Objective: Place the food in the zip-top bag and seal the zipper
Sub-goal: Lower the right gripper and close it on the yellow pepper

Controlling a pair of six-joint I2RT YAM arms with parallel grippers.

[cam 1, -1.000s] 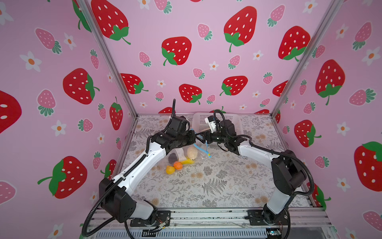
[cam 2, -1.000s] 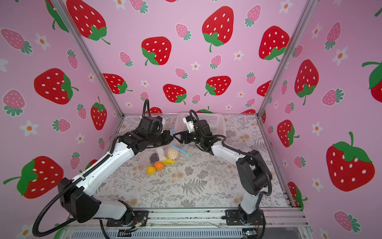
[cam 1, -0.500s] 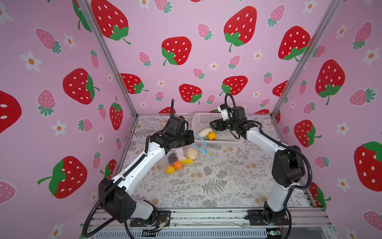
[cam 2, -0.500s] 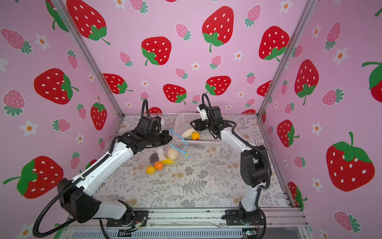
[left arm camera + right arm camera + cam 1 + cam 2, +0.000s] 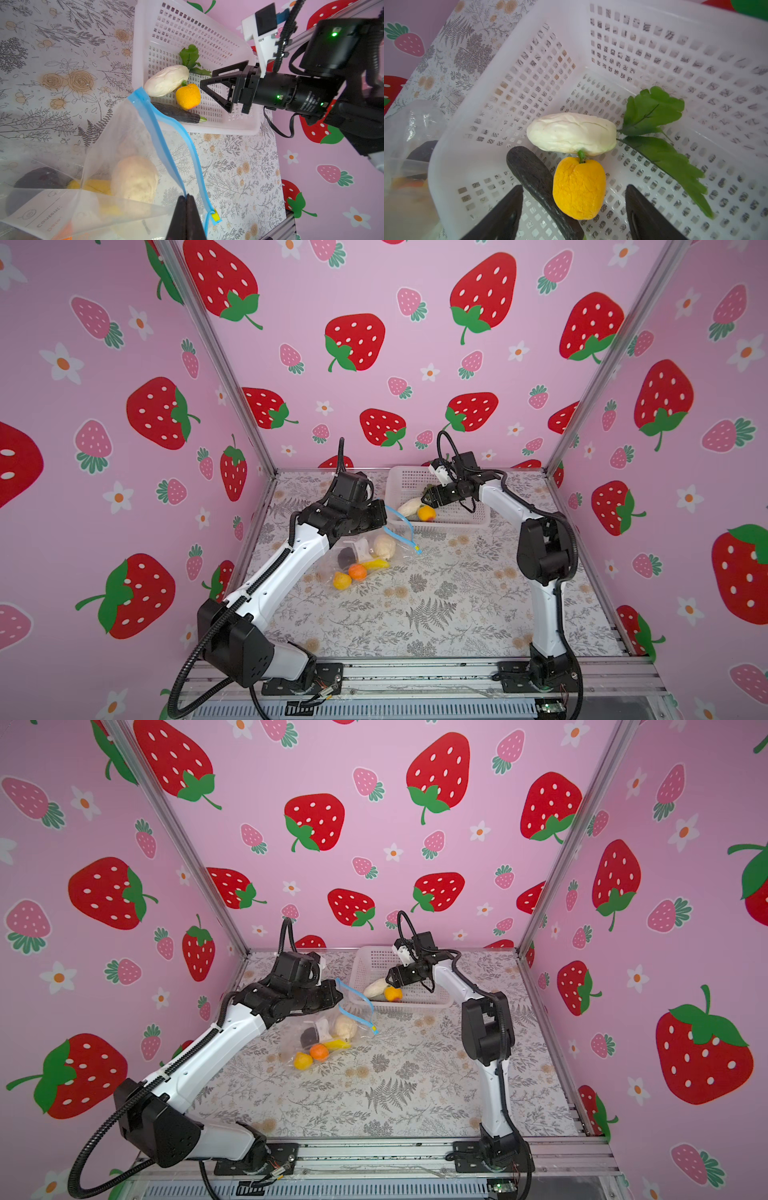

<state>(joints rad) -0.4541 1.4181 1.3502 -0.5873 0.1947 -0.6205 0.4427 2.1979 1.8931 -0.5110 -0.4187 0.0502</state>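
Note:
The clear zip-top bag (image 5: 365, 556) (image 5: 320, 1040) lies on the floral mat, mouth toward the basket. My left gripper (image 5: 186, 196) (image 5: 380, 516) is shut on one lip of its light blue zipper (image 5: 160, 133), holding the mouth open. Inside the bag sit a beige piece (image 5: 135, 176), a dark one, a yellow one and orange ones. More food lies in the basket: a white radish with green leaves (image 5: 571, 133), an orange-yellow pepper (image 5: 579, 187) and a dark eggplant (image 5: 533, 172). My right gripper (image 5: 574, 187) (image 5: 428, 495) hangs open just above the pepper, holding nothing.
The white perforated basket (image 5: 457, 518) (image 5: 446, 155) stands at the back of the mat, near the rear wall. Pink strawberry walls with metal corner posts close in three sides. The zipper's yellow end (image 5: 215, 217) hangs beside my left fingers.
My right gripper left the bag's mouth, swung back over the basket and opened wider above the pepper. The left gripper kept its hold on the bag.

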